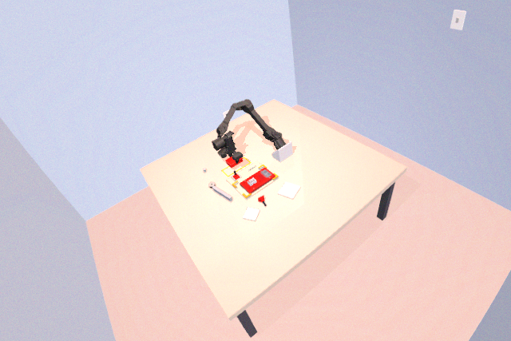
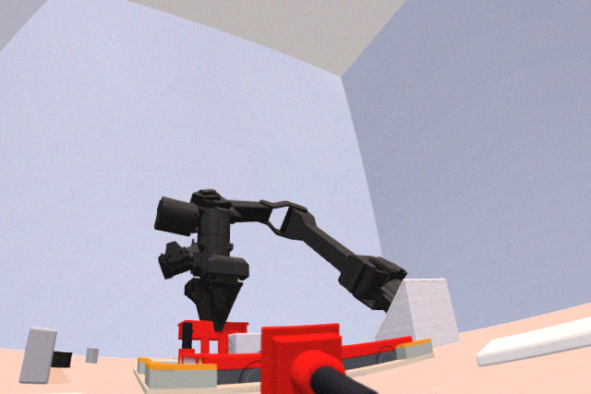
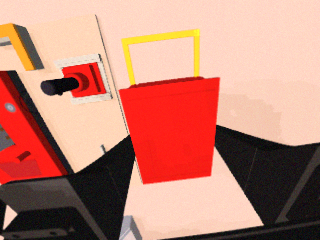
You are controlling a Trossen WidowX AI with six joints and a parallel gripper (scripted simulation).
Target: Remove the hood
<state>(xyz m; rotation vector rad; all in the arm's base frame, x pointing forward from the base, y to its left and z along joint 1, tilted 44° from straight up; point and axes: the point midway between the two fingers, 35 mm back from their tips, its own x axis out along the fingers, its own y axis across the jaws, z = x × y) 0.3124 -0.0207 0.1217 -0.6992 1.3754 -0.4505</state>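
The red hood (image 1: pixel 231 160) (image 2: pixel 212 327) (image 3: pixel 172 130) is a flat rectangular panel held between my fingers. My gripper (image 1: pixel 232 157) (image 2: pixel 217 321) (image 3: pixel 171 132) is shut on it and points straight down, low over the table. In the wrist view the hood covers the near end of the yellow marked rectangle (image 3: pixel 160 37) (image 1: pixel 223 172), and the far end of the outline shows beyond it. I cannot tell whether the hood touches the table. The red toy car (image 1: pixel 258 180) (image 2: pixel 381 344) (image 3: pixel 20 135) sits on its orange-cornered board to the right of the marked area.
A white wedge block (image 1: pixel 283 151) (image 2: pixel 419 308) carries the arm's base. A red block with a black peg (image 3: pixel 75 85) (image 1: pixel 235 175) stands on the board. Two white tiles (image 1: pixel 288 189) (image 1: pixel 251 213), a red-headed tool (image 1: pixel 260 200) (image 2: pixel 305 356) and a grey bar (image 1: pixel 220 191) lie nearby.
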